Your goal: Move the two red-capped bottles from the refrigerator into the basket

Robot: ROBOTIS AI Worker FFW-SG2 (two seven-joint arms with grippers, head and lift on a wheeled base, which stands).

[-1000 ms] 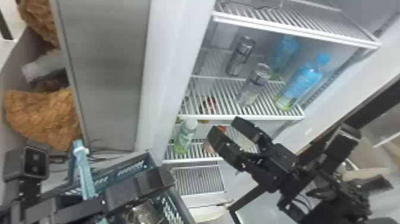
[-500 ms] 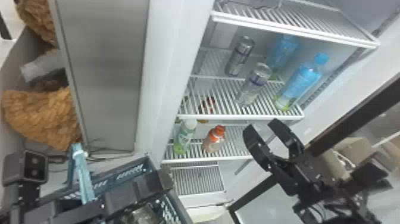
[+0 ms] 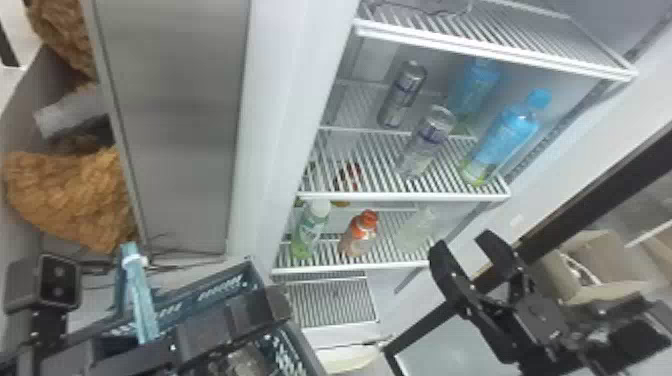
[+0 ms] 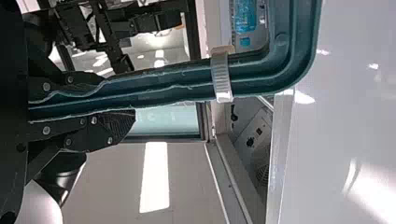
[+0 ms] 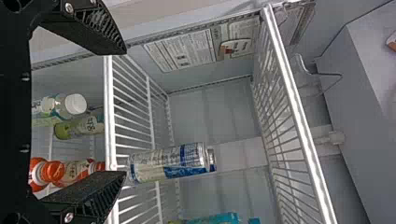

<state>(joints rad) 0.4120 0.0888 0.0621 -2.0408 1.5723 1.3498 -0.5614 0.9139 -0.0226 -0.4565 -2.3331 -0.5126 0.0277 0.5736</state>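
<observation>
Two red-capped bottles (image 5: 77,171) on shelf (image 3: 350,268), caps up, axes vertical

Wears black nearly everywhere, from the chunky, straight-edged segments of the left arm (image 3: 210,330) to the angular, many-jointed links of the right arm (image 3: 542,317). Carries, on the left, a dark grey, rounded-corner camera housing (image 3: 22,285) with two round lenses (image 3: 59,281) set in a black front face, above a narrow black bracket (image 3: 47,330) dotted with small bright screws. Ends, on the left, in black fingers (image 4: 100,133) studded with pale round screws and finely ridged along the pads (image 4: 122,122). Repeats that on the right, with silvery screws (image 5: 69,8) and a toothed, mesh-like texture inside
</observation>
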